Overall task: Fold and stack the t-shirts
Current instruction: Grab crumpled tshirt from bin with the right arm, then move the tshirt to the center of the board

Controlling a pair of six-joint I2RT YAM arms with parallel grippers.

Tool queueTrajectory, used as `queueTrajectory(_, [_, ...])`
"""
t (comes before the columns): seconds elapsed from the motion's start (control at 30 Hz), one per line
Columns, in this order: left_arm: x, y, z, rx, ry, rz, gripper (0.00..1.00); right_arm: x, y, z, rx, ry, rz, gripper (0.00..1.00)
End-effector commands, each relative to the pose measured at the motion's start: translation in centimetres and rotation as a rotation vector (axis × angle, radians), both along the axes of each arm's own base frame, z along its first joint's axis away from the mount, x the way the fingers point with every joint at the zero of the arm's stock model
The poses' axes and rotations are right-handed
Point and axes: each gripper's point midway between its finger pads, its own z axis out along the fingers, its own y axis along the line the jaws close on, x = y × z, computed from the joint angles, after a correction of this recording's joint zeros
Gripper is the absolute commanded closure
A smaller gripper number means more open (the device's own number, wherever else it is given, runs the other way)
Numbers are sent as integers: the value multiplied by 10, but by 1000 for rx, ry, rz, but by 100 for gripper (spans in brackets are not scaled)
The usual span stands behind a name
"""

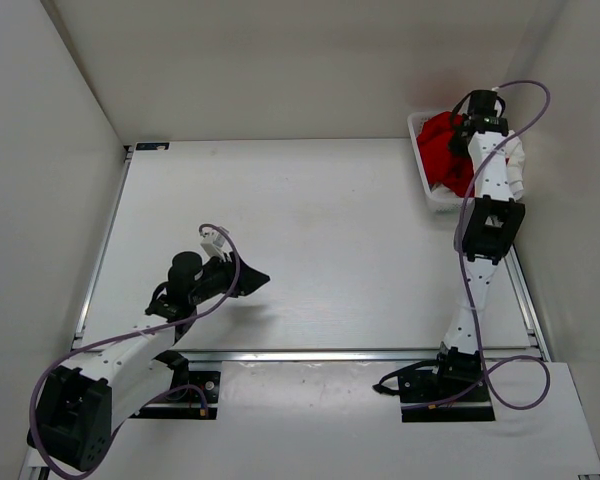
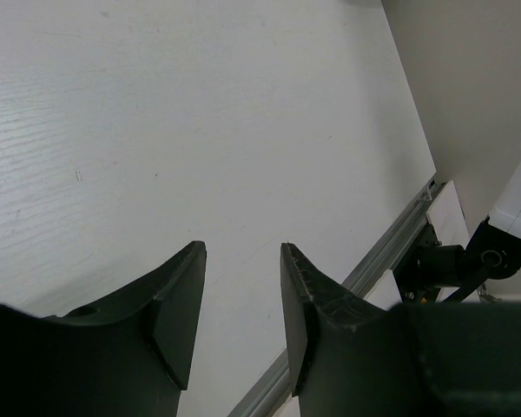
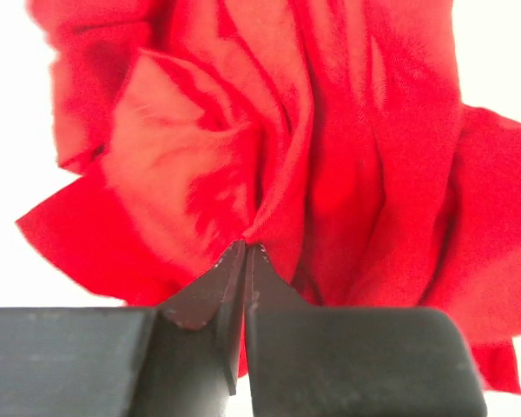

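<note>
At the far right of the white table (image 1: 310, 230) a basket (image 1: 440, 205) is set — in it the red t-shirt (image 3: 347, 156) is pinched by the clamped right gripper (image 3: 246, 250); the left gripper (image 2: 243, 261), half-parted and empty, is well apart.

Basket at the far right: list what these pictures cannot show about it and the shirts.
- Top view: the right arm and red t-shirt cover most of the basket; anything beneath is hidden.
- Right wrist view: the red t-shirt fills the frame, cut off by its edges; surroundings washed out white.
</note>
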Motion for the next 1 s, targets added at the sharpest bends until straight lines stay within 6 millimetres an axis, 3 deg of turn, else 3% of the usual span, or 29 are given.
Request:
queueTrajectory(0.0, [11,0,21,-20,-42,19,50,-7,13,160,-19,-319,43,99])
queueTrajectory(0.07, [17,-1,34,-28,-61,21,50,-29,27,234,-33,-458,86,100])
queueTrajectory(0.1, [17,-2,36,-30,-66,16,50,-35,30,251,-32,-491,98,100])
queueTrajectory(0.17, [21,-2,45,-42,-80,24,50,-66,57,320,-27,-639,178,99])
queueTrajectory(0.2, [23,-2,48,-53,-77,29,50,-76,65,339,-35,-680,200,100])
queueTrajectory(0.27, [24,-4,54,-66,-83,26,50,-119,95,403,-51,-832,269,99])
queueTrajectory(0.3, [27,-2,54,-64,-82,37,50,-126,111,406,-25,-847,326,100])
queueTrajectory(0.37, [31,2,54,-63,-70,69,50,-178,164,454,62,-1006,538,100])
queueTrajectory(0.4, [31,3,55,-74,-62,77,51,-193,177,466,82,-1053,592,100])
queueTrajectory(0.47, [37,15,51,-94,-41,126,51,-251,223,513,114,-1235,764,100])
queueTrajectory(0.5, [39,18,53,-113,-37,140,51,-275,245,525,126,-1282,851,100])
queueTrajectory(0.57, [40,23,56,-122,-38,158,51,-303,263,548,137,-1350,927,100])
queueTrajectory(0.67, [45,30,60,-124,-39,196,51,-315,275,547,221,-1343,1033,100])
queueTrajectory(0.73, [44,33,66,-147,-44,211,51,-300,280,525,266,-1288,1050,100])
queueTrajectory(0.8, [45,37,66,-158,-42,237,50,-273,283,481,314,-1177,1037,100])
queueTrajectory(0.87, [41,39,60,-158,-27,245,49,-246,292,411,416,-1049,1041,100])
queueTrajectory(0.9, [38,38,58,-155,-26,238,49,-242,293,400,431,-1052,1045,100])
queueTrajectory(0.97, [37,44,51,-131,-21,262,49,-220,302,318,522,-890,1043,100])
